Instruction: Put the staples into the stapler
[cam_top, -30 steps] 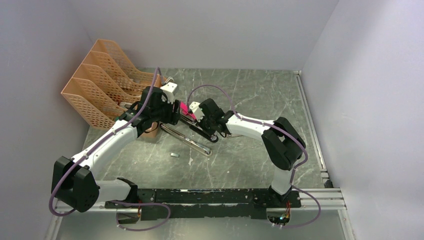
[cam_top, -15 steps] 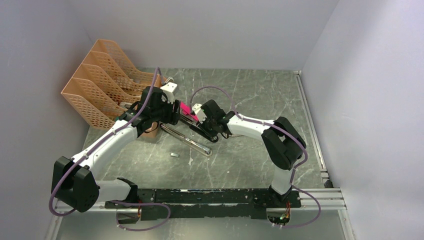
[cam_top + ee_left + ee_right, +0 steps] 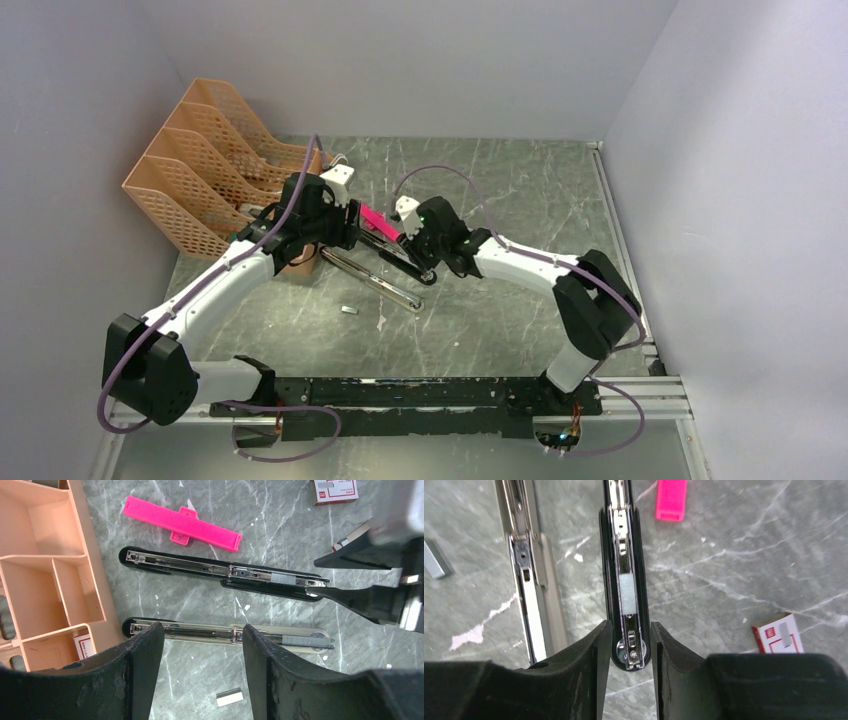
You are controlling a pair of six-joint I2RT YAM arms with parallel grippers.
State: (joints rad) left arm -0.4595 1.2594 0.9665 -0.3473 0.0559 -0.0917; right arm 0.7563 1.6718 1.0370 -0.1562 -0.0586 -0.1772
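Note:
The black stapler (image 3: 200, 569) lies opened flat on the marble table, its silver rail up, with a grey strip of staples (image 3: 287, 578) in the rail. My right gripper (image 3: 630, 630) is open, its fingers hovering above the stapler's (image 3: 624, 555) rounded end. The staples (image 3: 627, 595) sit just ahead of those fingers. My left gripper (image 3: 201, 630) hangs open over a second, beige-based stapler (image 3: 280, 635), holding nothing. A loose strip of staples (image 3: 229, 697) lies below it. A white box with red print (image 3: 336, 487) rests further back.
A pink plastic piece (image 3: 182, 524) lies beyond the black stapler. An orange file rack (image 3: 200, 170) stands at the far left, close to my left arm. Another small red-printed box (image 3: 781, 634) sits right of my right gripper. Grey walls enclose the table.
My right gripper's jaws have spread apart above the black stapler's end, and its arm has swung a little to the right. The left arm has not moved.

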